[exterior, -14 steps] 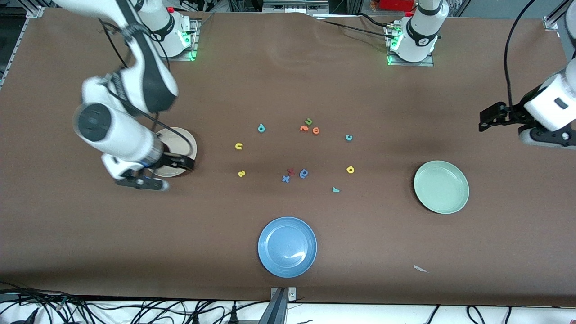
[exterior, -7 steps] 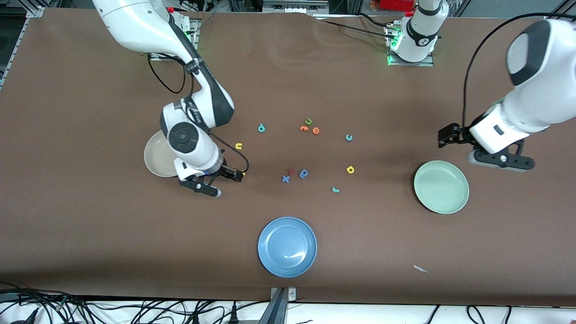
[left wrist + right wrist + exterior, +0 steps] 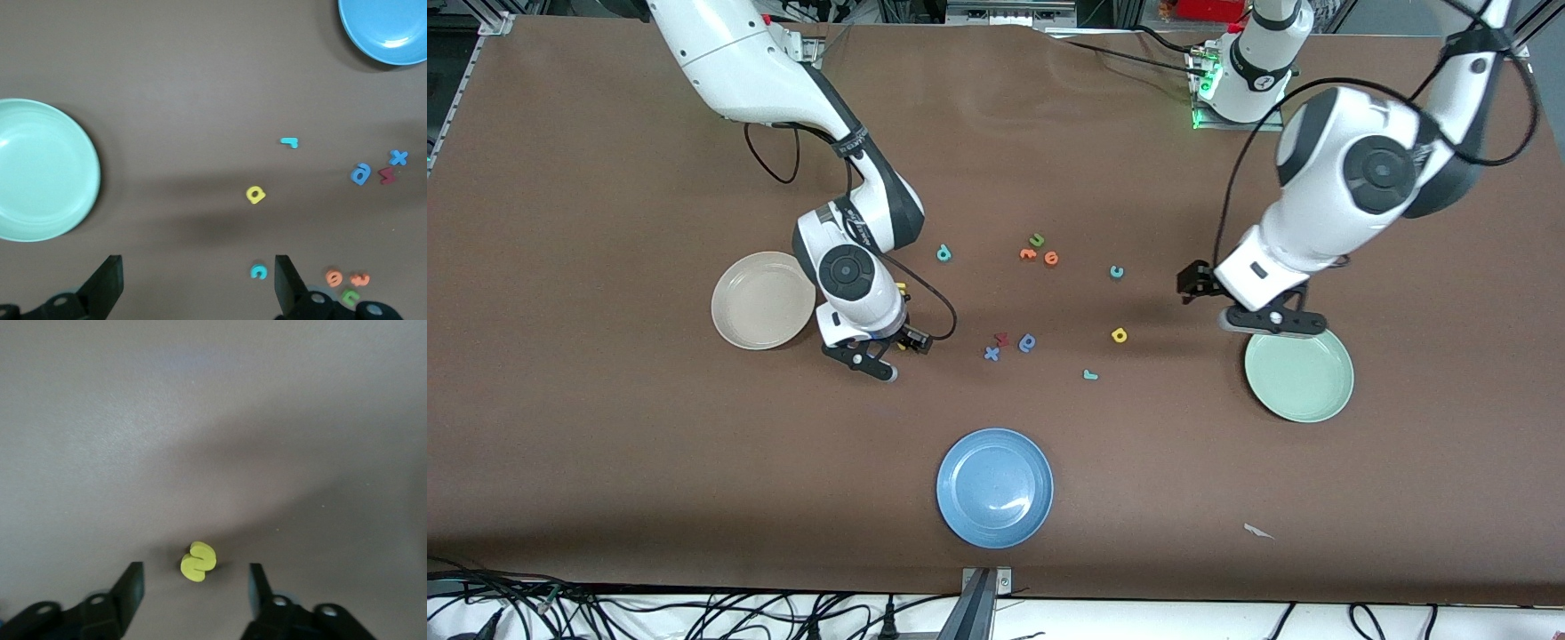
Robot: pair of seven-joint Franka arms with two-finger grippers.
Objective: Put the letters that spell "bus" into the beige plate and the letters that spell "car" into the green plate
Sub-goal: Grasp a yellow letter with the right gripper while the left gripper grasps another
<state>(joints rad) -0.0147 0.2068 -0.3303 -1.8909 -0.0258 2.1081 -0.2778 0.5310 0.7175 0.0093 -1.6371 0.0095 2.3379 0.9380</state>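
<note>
My right gripper hangs low and open over the yellow s, which lies just ahead of its fingertips, untouched. In the front view this gripper is beside the beige plate, and the wrist half hides the yellow u. The teal b lies farther from the camera. My left gripper hovers open and empty over the green plate's rim. Teal c, yellow a and teal r lie between the plates. The left wrist view shows the c near one finger.
A blue plate sits nearest the camera. Two orange letters and a green u cluster mid-table. A blue x, a red letter and a blue round-bowled letter lie together. A white scrap lies near the front edge.
The right arm swung from over the beige plate to over the yellow s, and its jaws narrowed. The left arm came in from the table's end to the green plate's rim.
</note>
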